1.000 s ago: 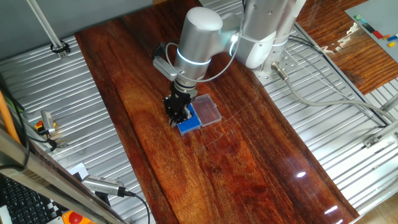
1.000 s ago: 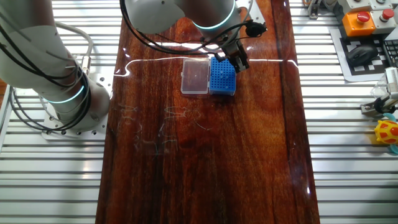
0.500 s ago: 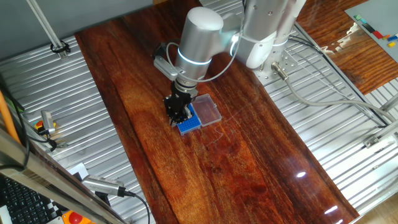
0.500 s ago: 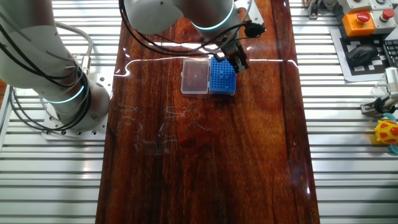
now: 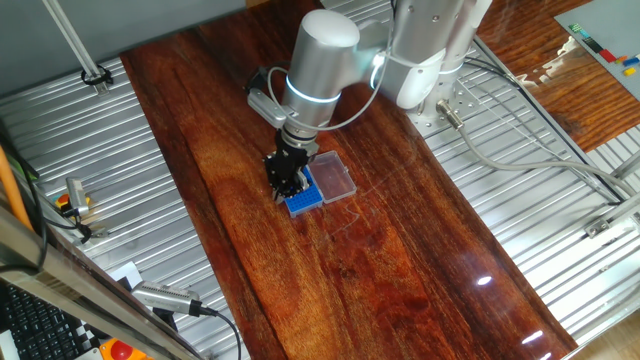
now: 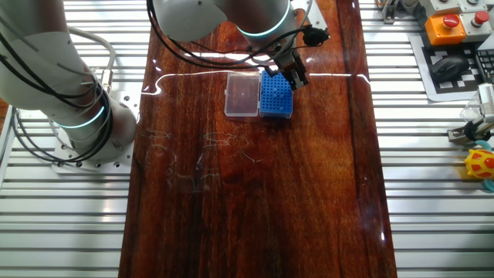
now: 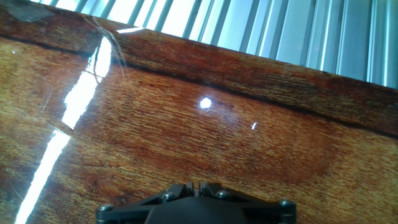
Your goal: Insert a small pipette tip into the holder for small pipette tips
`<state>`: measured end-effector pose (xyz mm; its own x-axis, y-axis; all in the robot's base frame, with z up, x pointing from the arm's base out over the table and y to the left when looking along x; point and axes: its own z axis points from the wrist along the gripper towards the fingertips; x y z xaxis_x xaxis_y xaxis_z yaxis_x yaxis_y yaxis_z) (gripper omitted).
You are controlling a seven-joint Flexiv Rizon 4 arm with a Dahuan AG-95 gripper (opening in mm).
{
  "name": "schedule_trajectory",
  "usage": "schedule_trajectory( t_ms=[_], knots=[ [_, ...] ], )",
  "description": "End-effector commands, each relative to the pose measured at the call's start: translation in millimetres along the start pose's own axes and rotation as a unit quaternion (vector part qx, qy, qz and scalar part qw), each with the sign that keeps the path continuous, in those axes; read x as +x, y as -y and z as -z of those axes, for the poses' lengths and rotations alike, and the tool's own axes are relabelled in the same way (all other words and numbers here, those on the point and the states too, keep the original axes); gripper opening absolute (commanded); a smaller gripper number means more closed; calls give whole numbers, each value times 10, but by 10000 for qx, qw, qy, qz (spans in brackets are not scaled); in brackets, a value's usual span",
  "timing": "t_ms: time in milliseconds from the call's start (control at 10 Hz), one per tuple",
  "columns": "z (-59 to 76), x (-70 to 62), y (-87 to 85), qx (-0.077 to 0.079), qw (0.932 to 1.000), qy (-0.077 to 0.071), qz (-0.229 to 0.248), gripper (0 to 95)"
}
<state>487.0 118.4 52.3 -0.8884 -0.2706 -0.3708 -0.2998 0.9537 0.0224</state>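
Note:
The holder for small pipette tips (image 5: 308, 197) is a small blue rack on the wooden table, also in the other fixed view (image 6: 276, 97). Its clear lid (image 5: 335, 176) lies open beside it, joined to it. My gripper (image 5: 289, 187) hangs over the rack's far-left edge, fingertips just beside the rack (image 6: 296, 77). In the hand view the jaws (image 7: 199, 185) are pressed together at the bottom edge, with a thin pale sliver pinched between them, which I take for the small pipette tip. The rest of the tip is hidden, and the rack is out of the hand view.
The dark wooden tabletop (image 5: 400, 270) is flanked by ribbed metal surfaces (image 5: 90, 150). The arm's base (image 6: 77, 123) stands at the left in the other fixed view. Cables (image 5: 520, 150) run along the right side. A yellow toy (image 6: 480, 164) and control boxes sit off the table.

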Motion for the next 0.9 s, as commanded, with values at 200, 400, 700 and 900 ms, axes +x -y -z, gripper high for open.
schedule_trajectory(
  t_ms=[200,400,700,900],
  knots=[
    [2,9,-3,1,10000,-4,17,0],
    [8,18,-5,1,10000,-4,14,0],
    [7,26,-9,-1,10000,9,-6,0],
    [-1,22,-18,3,10000,23,-24,0]
  ],
)
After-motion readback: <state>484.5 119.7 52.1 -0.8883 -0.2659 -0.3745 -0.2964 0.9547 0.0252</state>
